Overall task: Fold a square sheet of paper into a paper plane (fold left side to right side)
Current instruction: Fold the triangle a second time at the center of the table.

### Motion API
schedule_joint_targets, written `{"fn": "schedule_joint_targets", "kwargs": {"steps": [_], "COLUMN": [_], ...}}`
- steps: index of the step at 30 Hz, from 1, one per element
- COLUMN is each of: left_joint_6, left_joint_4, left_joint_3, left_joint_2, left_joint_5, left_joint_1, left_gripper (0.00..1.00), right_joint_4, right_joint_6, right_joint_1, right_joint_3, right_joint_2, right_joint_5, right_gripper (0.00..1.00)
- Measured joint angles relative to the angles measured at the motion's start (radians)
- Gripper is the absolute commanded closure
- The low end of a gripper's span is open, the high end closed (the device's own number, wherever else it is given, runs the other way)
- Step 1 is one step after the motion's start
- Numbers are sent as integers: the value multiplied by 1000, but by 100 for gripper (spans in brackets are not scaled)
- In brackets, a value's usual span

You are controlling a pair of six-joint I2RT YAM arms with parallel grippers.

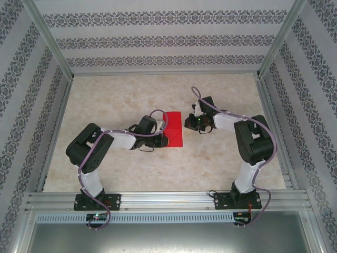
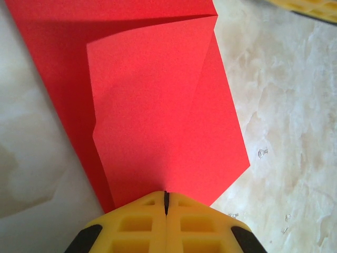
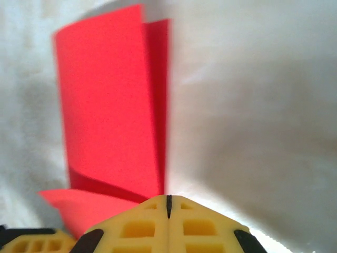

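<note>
I'm seeing the thin, bright red square sheet of paper (image 1: 173, 128) lying folded into a rectangle in the middle of the marbled beige tabletop (image 1: 116, 100). Its long axis is running from the arm bases toward the far wall (top flap sitting slightly askew). The left gripper (image 2: 165, 203), jaws pressed together, is sitting at its left edge. The right gripper (image 3: 168, 203), likewise closed, is hovering just beside the right edge.

Item 1: left arm (image 1: 90, 149), elbow bent, forearm reaching right toward centre; left gripper (image 1: 158, 138) low, its 2 fingers pressed together.
Item 2: right arm (image 1: 255, 141), elbow raised, forearm reaching left; right gripper (image 1: 190, 122) closed, fingertips meeting.
</note>
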Motion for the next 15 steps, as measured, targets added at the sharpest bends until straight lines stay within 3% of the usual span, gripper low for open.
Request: {"fn": "schedule_joint_targets", "kwargs": {"steps": [7,15], "left_joint_6": [0,0], "left_joint_4": [-7,-49], "left_joint_3": [0,3], "left_joint_2": [-3,-21], "left_joint_5": [0,6], "left_joint_1": [0,0], "left_gripper": [100,96], "right_joint_4": [78,96], "right_joint_6": [66,90], "right_joint_1": [114,124], "right_joint_3": [-31,-24], "right_joint_2": [-1,83], "right_joint_5": [-54,-64], "right_gripper": [100,100]}}
